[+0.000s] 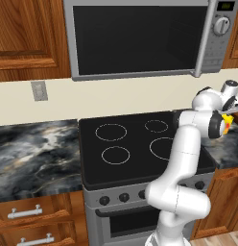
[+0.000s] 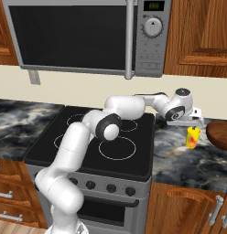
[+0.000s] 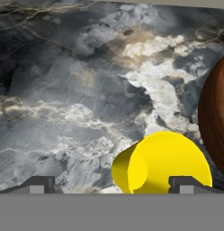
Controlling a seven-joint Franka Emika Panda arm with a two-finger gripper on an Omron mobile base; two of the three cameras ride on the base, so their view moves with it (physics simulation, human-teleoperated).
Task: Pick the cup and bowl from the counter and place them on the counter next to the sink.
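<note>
Right of the stovetop, the cup stands on the counter with the bowl just beside it. Above the cup hangs the gripper, its fingers spread wide apart and holding nothing; the cup sits off-centre between them, nearer 1 tip. Neither of the 2 things looks picked yet, so I judge the task barely begun: both grasps and both placements by the sink remain.
</note>
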